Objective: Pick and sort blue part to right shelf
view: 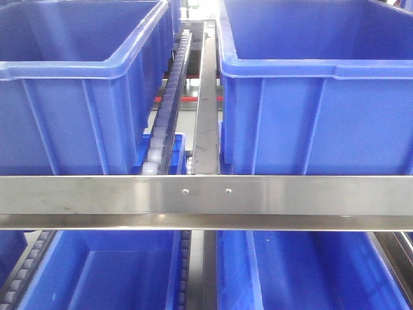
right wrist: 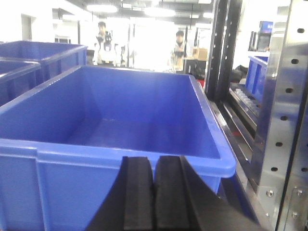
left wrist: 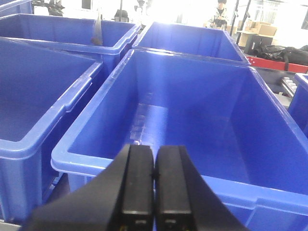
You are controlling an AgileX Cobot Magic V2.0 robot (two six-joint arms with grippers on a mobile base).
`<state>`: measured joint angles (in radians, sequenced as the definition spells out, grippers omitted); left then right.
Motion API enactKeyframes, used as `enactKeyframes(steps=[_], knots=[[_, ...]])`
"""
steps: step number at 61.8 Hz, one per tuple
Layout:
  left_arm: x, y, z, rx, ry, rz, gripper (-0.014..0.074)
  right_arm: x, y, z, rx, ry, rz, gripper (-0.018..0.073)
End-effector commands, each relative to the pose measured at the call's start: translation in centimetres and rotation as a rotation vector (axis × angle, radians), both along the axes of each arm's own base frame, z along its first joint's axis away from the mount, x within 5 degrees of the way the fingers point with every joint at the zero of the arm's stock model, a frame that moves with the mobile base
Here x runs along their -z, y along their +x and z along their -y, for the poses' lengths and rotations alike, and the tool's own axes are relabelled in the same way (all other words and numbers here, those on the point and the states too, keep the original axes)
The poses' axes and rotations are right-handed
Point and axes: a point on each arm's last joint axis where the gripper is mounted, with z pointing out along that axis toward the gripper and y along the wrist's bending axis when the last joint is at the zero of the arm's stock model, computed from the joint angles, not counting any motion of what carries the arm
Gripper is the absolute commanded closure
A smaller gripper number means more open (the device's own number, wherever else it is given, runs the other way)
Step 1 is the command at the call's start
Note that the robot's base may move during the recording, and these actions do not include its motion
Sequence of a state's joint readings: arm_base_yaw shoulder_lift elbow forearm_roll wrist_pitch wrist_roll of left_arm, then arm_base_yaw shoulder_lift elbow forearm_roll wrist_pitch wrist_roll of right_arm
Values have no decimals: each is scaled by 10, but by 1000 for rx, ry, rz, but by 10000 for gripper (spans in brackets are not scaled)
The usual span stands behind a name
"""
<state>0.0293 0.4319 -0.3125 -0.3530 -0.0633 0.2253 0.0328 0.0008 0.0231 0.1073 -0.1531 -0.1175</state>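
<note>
No loose blue part shows in any view. My left gripper is shut and empty; its black fingers meet just in front of the near rim of an empty blue bin. My right gripper is shut and empty, in front of the near wall of another empty blue bin. In the front view neither gripper shows; two large blue bins, a left one and a right one, stand on the upper shelf level.
A steel crossbar spans the shelf front, with a roller track and steel divider between the bins. Two more blue bins sit on the lower level. A perforated steel upright stands right of the right gripper. People stand far behind.
</note>
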Motion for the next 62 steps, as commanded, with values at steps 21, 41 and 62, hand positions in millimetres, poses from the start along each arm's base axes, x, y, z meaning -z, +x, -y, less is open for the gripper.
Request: enactKeyframes(steps=[21,41,62], knots=[[-15,0,-3,-31,-3,95,461,-8,-5,1,19,-1,65,504],[-15,0,-3,-31,-3,95,461,-1,-3,0,-9,83,-11,504],[-15,0,-3,-31,-3,95,461,0,-3,0,-6,50,-23,504]])
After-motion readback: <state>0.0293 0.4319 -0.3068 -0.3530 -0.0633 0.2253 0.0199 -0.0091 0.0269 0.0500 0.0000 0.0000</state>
